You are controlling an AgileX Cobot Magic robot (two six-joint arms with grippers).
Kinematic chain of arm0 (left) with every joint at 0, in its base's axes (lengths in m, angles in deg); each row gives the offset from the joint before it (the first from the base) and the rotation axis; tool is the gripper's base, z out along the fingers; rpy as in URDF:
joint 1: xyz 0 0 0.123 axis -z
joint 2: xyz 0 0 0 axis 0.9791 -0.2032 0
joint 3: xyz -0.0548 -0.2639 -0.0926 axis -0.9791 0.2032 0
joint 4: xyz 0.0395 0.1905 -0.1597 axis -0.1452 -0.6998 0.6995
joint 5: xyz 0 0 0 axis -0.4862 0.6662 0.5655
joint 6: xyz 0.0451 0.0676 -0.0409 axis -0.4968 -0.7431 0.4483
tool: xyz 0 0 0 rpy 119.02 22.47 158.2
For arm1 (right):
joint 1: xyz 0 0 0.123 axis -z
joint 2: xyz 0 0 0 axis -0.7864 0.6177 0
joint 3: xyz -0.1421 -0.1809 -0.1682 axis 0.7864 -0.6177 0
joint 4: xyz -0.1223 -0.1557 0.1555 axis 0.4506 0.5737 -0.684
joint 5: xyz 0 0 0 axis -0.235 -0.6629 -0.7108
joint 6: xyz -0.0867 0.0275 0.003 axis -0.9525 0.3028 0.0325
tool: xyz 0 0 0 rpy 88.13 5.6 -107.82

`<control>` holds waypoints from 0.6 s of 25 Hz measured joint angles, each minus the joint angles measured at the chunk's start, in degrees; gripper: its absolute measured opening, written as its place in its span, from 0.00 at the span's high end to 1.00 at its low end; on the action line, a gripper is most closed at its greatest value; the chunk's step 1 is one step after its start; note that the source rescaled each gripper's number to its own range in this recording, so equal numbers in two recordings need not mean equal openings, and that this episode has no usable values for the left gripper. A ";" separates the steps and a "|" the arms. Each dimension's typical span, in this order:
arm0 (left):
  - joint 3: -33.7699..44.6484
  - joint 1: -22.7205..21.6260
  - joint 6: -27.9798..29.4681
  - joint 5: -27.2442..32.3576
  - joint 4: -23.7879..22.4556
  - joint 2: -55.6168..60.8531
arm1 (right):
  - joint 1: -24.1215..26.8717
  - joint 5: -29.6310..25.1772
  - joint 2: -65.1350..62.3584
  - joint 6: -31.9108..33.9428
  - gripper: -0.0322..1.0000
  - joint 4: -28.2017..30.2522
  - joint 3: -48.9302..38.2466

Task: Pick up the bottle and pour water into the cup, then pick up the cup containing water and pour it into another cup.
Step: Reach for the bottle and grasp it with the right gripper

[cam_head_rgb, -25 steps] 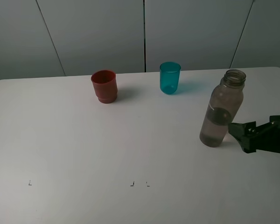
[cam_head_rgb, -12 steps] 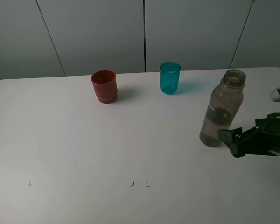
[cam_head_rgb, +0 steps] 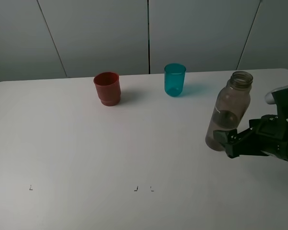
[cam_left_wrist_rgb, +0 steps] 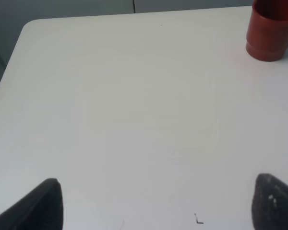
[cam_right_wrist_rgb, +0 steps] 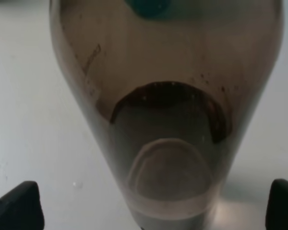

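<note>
Right gripper: the right gripper point(cam_head_rgb: 226, 145) stands with its jaws spread wide, one on each side of the bottle's lower body. It grips nothing yet.
Left gripper: the left gripper point(cam_left_wrist_rgb: 158, 206) is open over bare table, with nothing between its fingers.
Just changed: a second ago the right gripper was off to the right of the bottle. It has since slid in towards it, so the base now sits between the jaws.
The bottle: the bottle point(cam_head_rgb: 228, 112) stands upright and uncapped at the right of the table, where it stood before. Water fills roughly its lower part.
Meaning for the task: the approach is still going on. Closing on the bottle is probably next, and the low hold on a tall bottle may let it tip.
The cup: the cup point(cam_head_rgb: 174, 80) stands upright near the far edge, well apart from the bottle.
Another cup: another cup point(cam_head_rgb: 107, 88) is to the left of the teal one and has not moved.
Surface: the table point(cam_head_rgb: 86, 153) is plain white, with small dark marks point(cam_head_rgb: 136, 189) near the front.
Room: grey wall panels point(cam_head_rgb: 96, 33) stand behind the table.
</note>
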 joint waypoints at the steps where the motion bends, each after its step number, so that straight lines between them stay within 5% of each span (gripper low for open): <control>1: 0.00 0.00 0.00 0.00 0.00 0.00 | 0.00 1.22 0.57 0.00 0.00 0.13 0.00; 15: 0.00 0.00 -0.39 0.00 0.00 0.00 | 0.00 10.85 6.99 -4.08 0.00 0.78 0.00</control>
